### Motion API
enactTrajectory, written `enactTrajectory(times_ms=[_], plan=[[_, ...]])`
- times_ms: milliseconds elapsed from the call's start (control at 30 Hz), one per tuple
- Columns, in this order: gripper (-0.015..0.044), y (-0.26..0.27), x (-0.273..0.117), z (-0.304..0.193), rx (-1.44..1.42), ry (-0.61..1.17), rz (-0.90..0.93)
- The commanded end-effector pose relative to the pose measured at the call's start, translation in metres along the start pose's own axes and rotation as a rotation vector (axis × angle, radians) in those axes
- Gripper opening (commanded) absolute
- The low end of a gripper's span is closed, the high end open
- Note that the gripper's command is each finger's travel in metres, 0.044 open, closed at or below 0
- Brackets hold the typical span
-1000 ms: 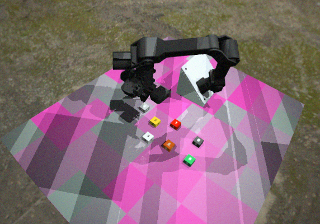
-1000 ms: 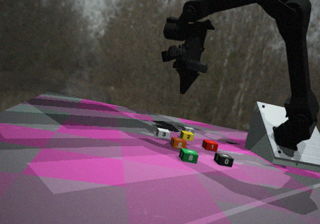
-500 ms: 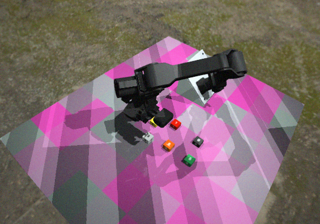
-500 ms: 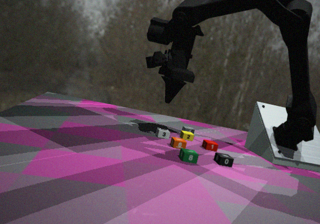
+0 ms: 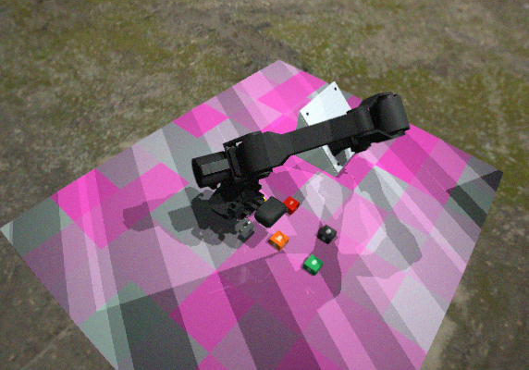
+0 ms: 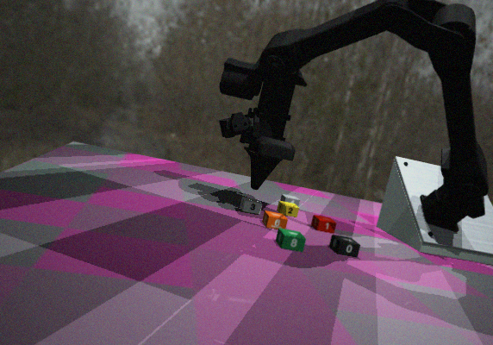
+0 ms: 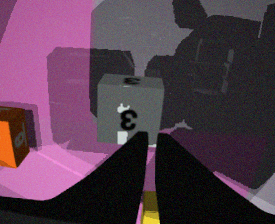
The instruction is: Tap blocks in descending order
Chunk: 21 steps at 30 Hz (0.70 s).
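My gripper (image 6: pixel 255 187) (image 7: pixel 151 141) is shut and empty, pointing down above the table, close over the grey 3 block (image 5: pixel 245 229) (image 6: pixel 250 206) (image 7: pixel 113 102). The orange 6 block (image 5: pixel 278 240) (image 6: pixel 275 220) (image 7: pixel 2 142) lies beside it. The green 8 block (image 5: pixel 313 265) (image 6: pixel 290 240), black 0 block (image 5: pixel 326 234) (image 6: pixel 345 246) and red 1 block (image 5: pixel 291 204) (image 6: pixel 323 223) lie apart from each other. The yellow 2 block (image 6: pixel 288 209) (image 7: pixel 151 216) is mostly hidden by the arm in the top view. The light grey 4 block (image 6: pixel 290 199) is partly hidden behind it in the exterior view.
A white slanted panel (image 5: pixel 326 104) (image 6: pixel 401 207) stands by the arm's base. The arm reaches out from it over the patterned pink and grey table (image 5: pixel 208 310) (image 6: pixel 129 250). The arm's dark shadow falls around the 3 block.
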<state>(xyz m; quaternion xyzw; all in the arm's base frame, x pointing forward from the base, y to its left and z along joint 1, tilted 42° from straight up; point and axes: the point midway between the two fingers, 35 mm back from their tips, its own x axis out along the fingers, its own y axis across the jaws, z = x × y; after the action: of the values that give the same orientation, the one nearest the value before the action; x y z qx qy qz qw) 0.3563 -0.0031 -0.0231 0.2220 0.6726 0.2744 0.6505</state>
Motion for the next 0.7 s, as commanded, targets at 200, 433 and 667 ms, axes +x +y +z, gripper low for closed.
enactTrajectory(times_ms=[200,433,667], plan=[[0.002,0.001,0.017,-0.001,0.006,0.002,0.008],[0.002,0.002,0.024,-0.001,0.006,0.002,0.008],[0.002,0.001,-0.006,-0.001,0.006,0.003,0.007]])
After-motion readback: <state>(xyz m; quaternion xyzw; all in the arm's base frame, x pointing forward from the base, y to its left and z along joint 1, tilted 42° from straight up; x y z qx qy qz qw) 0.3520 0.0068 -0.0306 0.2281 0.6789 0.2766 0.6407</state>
